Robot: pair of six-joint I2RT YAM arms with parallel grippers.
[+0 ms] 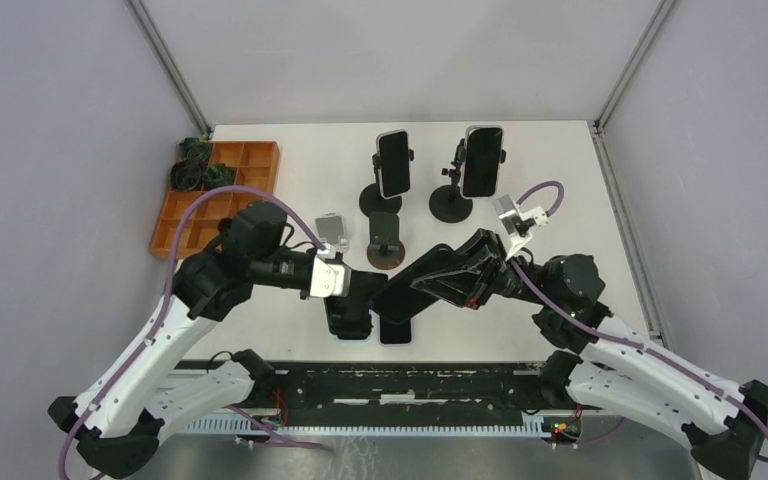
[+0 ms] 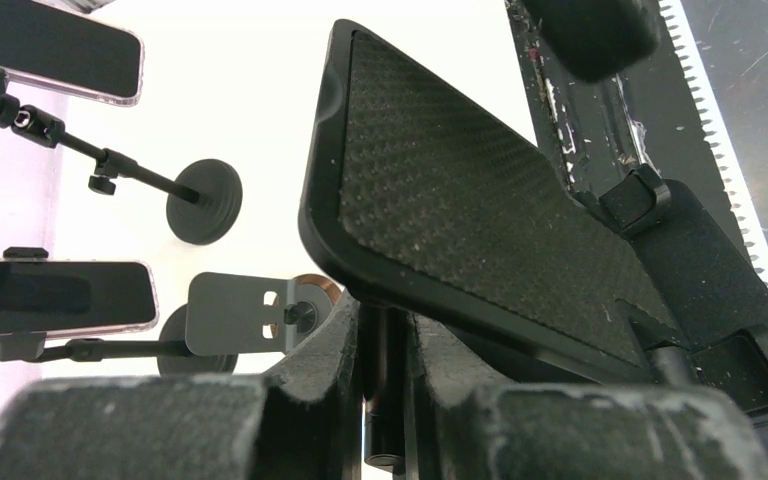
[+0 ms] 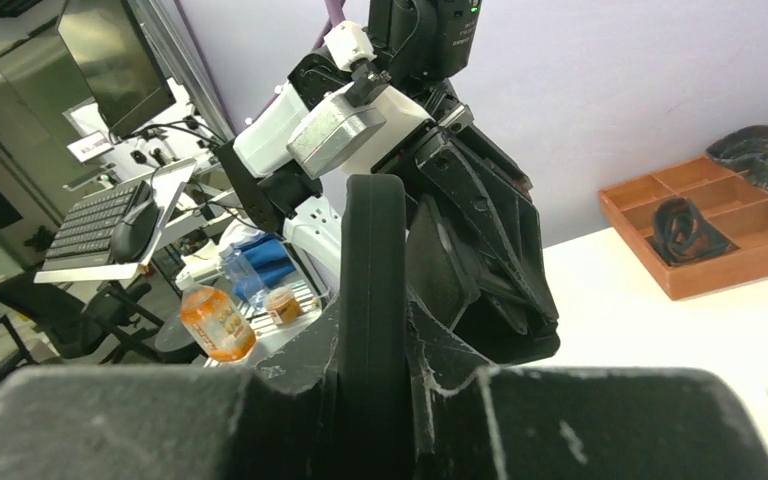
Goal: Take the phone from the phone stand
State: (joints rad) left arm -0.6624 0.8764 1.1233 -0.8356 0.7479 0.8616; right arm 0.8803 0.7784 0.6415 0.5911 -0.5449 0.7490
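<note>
- Top external view takes in the whole worktop (image 1: 310,160). Both arms reach inward and meet above its front half.
- At the back left sits the orange tray (image 1: 260,165). Two loaded stands (image 1: 393,163) stand at the back centre, and an empty grey stand (image 1: 385,232) is just behind the hands. None of them is touched.
- Left wrist view alone gives the black stand (image 2: 460,200) close up, with its textured plate and its hinge. From above, the arms hide most of it.
- The left hand (image 2: 385,350) has its fingers pressed onto a thin dark part. I judge that part to belong to the black stand, so this hand is bracing it.
- Right wrist view alone shows the right hand (image 3: 375,340) pinching the phone (image 3: 372,240) edge-on, with a finger against each face.
- From above, the phone lies tilted between the two hands, over the front half of the worktop.
- The step in hand looks like the separation itself, one hand anchoring and the other drawing away. No view shows whether the phone has cleared the stand's lip.
- The next move calls for a steady pull along the plate while the brace holds. After that, the phone needs a bare spot to be set down.
</note>
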